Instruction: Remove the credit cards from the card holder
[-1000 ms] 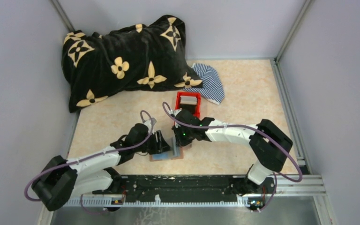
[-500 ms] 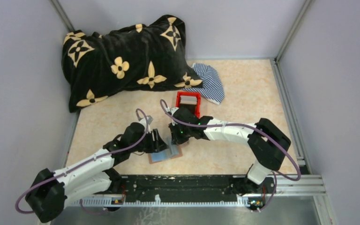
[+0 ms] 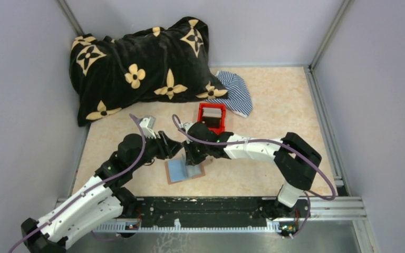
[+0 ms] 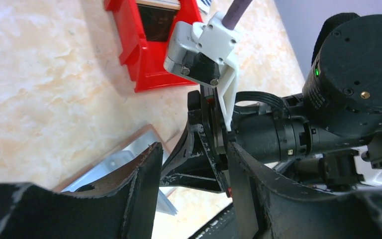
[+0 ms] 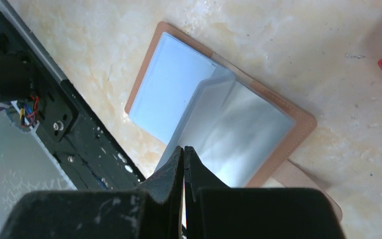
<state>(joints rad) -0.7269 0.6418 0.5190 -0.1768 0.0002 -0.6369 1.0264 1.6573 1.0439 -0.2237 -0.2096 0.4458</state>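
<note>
The card holder (image 3: 169, 178) lies open on the table near the front rail, brown leather rim (image 5: 301, 124) showing. A light blue card (image 5: 164, 92) covers its left half. A clear plastic sleeve page stands raised from the middle, over the right half. My right gripper (image 5: 184, 148) is shut on that raised page and hangs over the holder (image 3: 194, 159). My left gripper (image 3: 178, 149) hovers just left of it, open and empty. Between its fingers (image 4: 193, 149) I see only the right wrist and a corner of the holder (image 4: 114, 162).
A red open-top box (image 3: 211, 117) with dark contents stands just behind the grippers, also in the left wrist view (image 4: 149, 59). A black flowered blanket (image 3: 142, 63) and a striped cloth (image 3: 237, 92) lie at the back. The black rail (image 3: 205, 208) runs along the near edge.
My left gripper has lifted off the card holder and drawn back to the left, uncovering the light blue card. The right gripper has shifted slightly left, still shut.
</note>
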